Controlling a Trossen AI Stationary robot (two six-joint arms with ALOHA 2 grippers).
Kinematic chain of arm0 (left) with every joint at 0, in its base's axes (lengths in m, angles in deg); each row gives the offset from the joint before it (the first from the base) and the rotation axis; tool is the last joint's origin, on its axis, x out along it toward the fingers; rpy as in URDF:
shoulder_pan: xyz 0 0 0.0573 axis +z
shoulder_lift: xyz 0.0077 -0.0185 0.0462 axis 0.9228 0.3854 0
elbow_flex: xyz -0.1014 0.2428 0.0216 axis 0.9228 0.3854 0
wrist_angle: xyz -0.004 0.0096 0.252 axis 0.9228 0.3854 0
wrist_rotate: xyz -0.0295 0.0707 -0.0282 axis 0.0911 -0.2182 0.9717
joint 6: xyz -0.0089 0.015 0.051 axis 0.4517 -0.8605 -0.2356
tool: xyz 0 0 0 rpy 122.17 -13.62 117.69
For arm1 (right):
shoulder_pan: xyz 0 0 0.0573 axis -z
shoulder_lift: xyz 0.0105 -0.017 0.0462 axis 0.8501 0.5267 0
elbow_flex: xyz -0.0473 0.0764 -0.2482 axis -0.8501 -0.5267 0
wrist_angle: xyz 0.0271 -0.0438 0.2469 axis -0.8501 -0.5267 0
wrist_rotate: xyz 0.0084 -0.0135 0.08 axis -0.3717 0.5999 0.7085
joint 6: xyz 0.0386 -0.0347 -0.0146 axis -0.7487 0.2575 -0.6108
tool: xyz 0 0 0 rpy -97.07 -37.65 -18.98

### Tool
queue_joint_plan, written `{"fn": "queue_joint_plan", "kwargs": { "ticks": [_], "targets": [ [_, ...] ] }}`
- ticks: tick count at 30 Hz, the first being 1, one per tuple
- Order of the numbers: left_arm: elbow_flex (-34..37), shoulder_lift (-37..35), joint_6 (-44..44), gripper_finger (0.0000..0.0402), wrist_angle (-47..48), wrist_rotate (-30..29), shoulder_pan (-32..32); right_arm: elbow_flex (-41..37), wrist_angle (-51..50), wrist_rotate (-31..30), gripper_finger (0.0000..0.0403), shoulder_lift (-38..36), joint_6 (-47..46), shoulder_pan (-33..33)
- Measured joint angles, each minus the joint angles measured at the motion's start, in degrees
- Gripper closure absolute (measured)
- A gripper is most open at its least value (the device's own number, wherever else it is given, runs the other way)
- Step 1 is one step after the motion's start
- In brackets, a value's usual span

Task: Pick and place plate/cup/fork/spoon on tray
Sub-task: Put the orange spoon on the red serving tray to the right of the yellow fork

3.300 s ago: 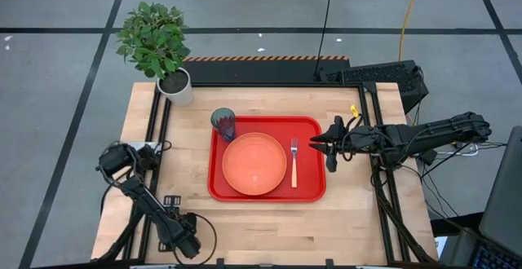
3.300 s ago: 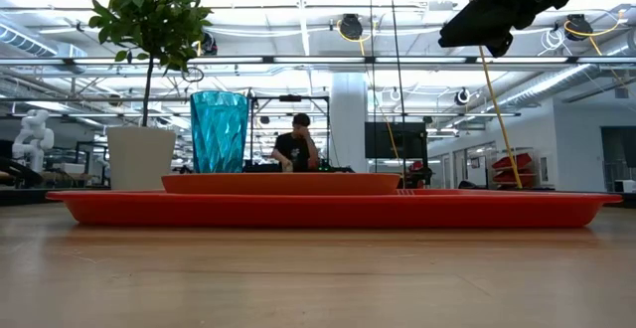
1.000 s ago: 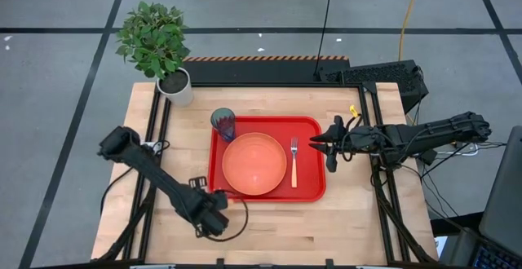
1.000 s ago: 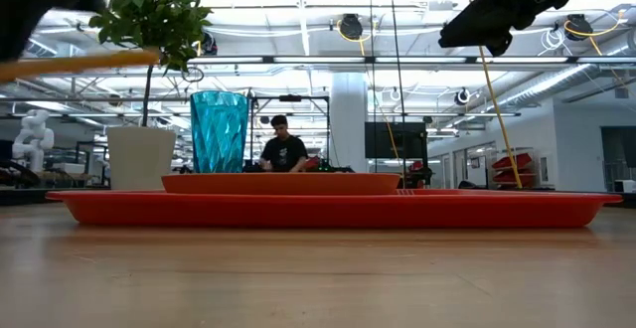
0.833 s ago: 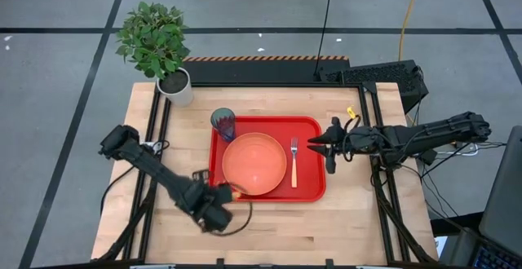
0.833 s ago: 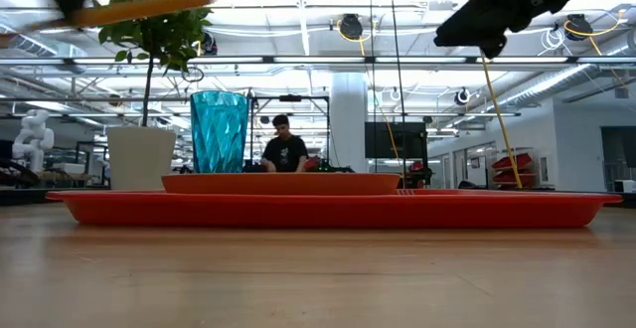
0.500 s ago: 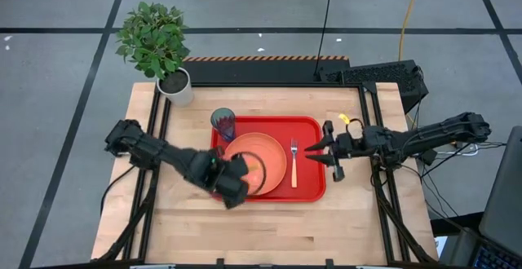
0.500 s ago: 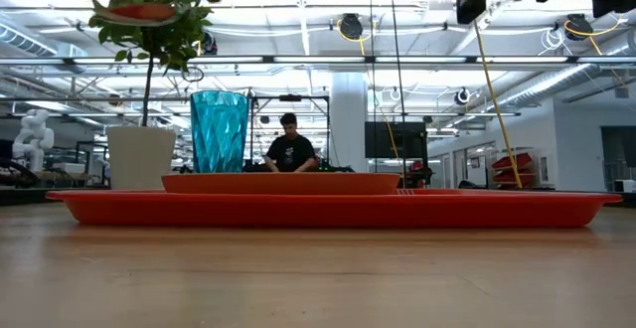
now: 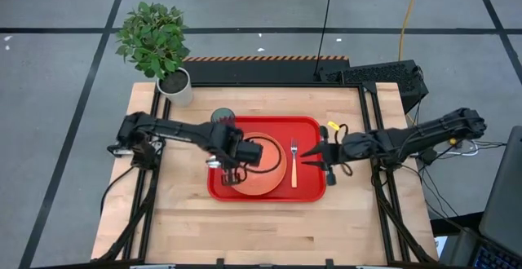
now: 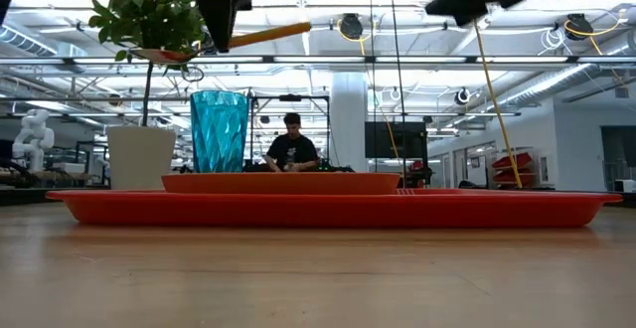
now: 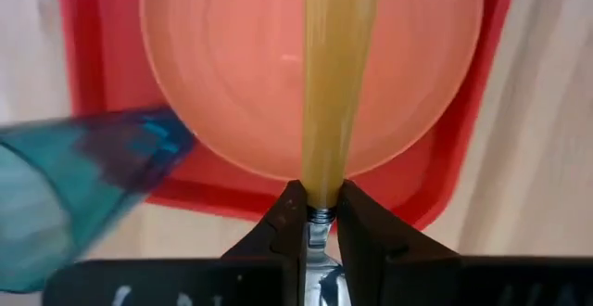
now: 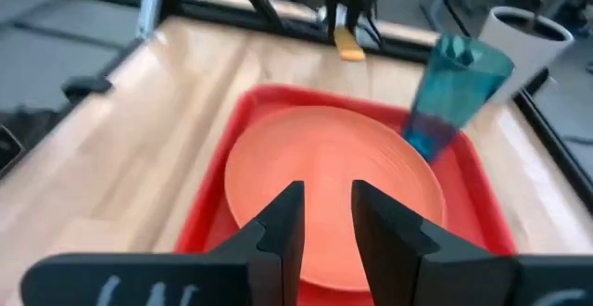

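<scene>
The red tray [image 9: 269, 192] lies mid-table and bears the orange plate [image 9: 269, 171], the teal cup [image 10: 219, 131] at its far left corner and the fork [image 9: 294, 163] to the right of the plate. My left gripper [image 11: 320, 215] hangs above the plate's left side, shut on the spoon [image 10: 260, 36], whose orange handle [image 11: 335, 74] reaches out over the plate. My right gripper [image 12: 324, 215] hovers open at the tray's right edge [image 9: 314, 156], close to the fork, with nothing between its fingers. My left gripper pinches the spoon between its two fingers at the neck [image 11: 320, 211], where the orange handle meets the metal. The fingers point down from above and lie across the spoon. The spoon hangs high above the tray, nearly level, its bowl [image 10: 164, 55] on one side of the fingers and its handle on the other.
A potted plant [image 9: 159, 45] in a white pot stands at the table's far left corner. Bare wood lies along the near edge [image 9: 269, 228] and left of the tray. A person [image 10: 291, 144] sits in the room behind the table.
My left gripper has carried the spoon up and away from the table's near left part, toward the tray, and now hangs over the plate's left side. My right gripper has rolled about its own axis and moved a little toward the tray.
</scene>
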Motion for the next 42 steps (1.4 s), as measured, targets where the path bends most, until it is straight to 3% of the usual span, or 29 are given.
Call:
{"fn": "queue_joint_plan", "kwargs": {
  "ticks": [4,8,17,28,38,42],
  "targets": [
    [-5.38,2.42,-6.6,0.0364,0.79,-1.04,2.66,7.51,-7.36,-2.83,0.0316,5.09,-0.64,-0.21],
    [-12.37,6.39,-8.61,0.0364,0.19,-3.66,4.11,10.77,-8.44,-5.97,0.0316,8.34,-0.8,-1.14],
    [-23.96,14.75,-21.12,0.0364,-0.34,-5.25,4.4,14.85,-18.03,-11.97,0.0316,8.54,0.87,-4.02],
    [-25.23,14.72,-27.14,0.0364,-18.91,-7.39,4.57,14.85,-20.38,-25.61,0.0316,5.97,3.2,-9.66],
    [-25.23,14.74,-31.11,0.0364,-28.3,-11.57,4.64,14.02,-14.44,-34.01,0.0316,3.82,12.01,-14.17],
    [-25.23,14.74,-33.11,0.0364,-27.57,-12.39,4.88,12.43,-11.65,-37.08,0.0316,2.21,14.4,-15.14]
  ]
}}
